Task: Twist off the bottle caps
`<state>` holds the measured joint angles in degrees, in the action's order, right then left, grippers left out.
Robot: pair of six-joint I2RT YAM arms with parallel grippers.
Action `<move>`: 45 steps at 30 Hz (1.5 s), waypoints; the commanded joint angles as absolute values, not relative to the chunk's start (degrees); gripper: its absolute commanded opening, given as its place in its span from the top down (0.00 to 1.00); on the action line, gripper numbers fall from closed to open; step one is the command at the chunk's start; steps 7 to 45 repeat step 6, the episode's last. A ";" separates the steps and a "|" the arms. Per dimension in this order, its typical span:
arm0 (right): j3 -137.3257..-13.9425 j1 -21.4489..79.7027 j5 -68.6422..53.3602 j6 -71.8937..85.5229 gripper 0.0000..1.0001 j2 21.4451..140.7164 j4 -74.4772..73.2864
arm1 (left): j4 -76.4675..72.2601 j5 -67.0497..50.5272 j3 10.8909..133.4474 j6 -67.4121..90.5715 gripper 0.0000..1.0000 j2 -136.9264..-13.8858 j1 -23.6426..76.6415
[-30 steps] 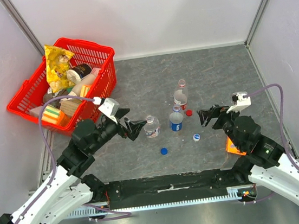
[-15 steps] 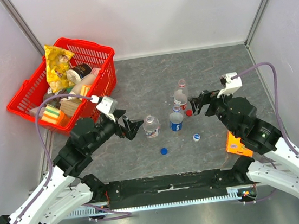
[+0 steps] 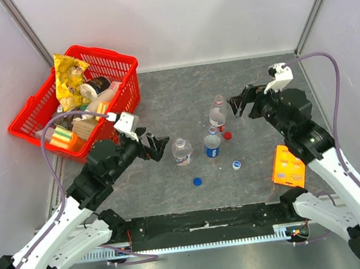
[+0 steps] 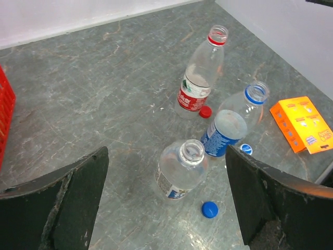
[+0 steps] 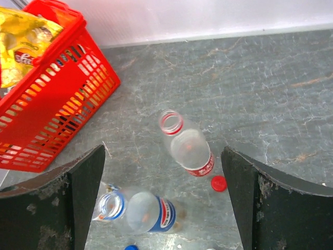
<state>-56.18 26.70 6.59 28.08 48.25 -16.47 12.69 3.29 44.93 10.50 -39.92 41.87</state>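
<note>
Three clear bottles stand upright with open necks mid-table: the red-labelled one (image 3: 217, 114), the blue-labelled one (image 3: 213, 144) and the pale-labelled one (image 3: 182, 152). Their caps lie loose on the table: red (image 3: 227, 136), blue (image 3: 197, 181), white with blue centre (image 3: 236, 164). My left gripper (image 3: 160, 145) is open and empty, just left of the pale-labelled bottle (image 4: 182, 169). My right gripper (image 3: 239, 104) is open and empty, hovering right of the red-labelled bottle (image 5: 187, 146). The blue-labelled bottle (image 5: 140, 211) and red cap (image 5: 219, 183) show below it.
A red basket (image 3: 125, 92) full of snacks stands at the far left. An orange box (image 3: 287, 167) lies at the right near the front edge. White walls close in the table on three sides.
My right gripper has risen and moved toward the far side, from near the white cap to beside the red-labelled bottle. My left gripper has drawn back slightly to the left. Bottles and caps have not moved.
</note>
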 commanded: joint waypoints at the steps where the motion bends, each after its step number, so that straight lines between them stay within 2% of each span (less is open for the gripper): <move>1: -57.92 17.34 -8.33 29.79 0.02 52.90 -13.28 | 7.92 7.03 44.30 8.26 0.02 -41.48 42.01; 4: -56.78 7.94 -14.49 32.60 0.02 54.57 -10.73 | 5.02 9.13 42.72 8.35 0.02 -42.01 42.10; 6: -55.99 5.37 -10.66 32.87 0.02 55.54 -10.63 | 3.00 11.85 41.58 7.83 0.02 -41.92 42.01; 45: -55.99 5.37 -10.66 32.87 0.02 55.54 -10.63 | 3.00 11.85 41.58 7.83 0.02 -41.92 42.01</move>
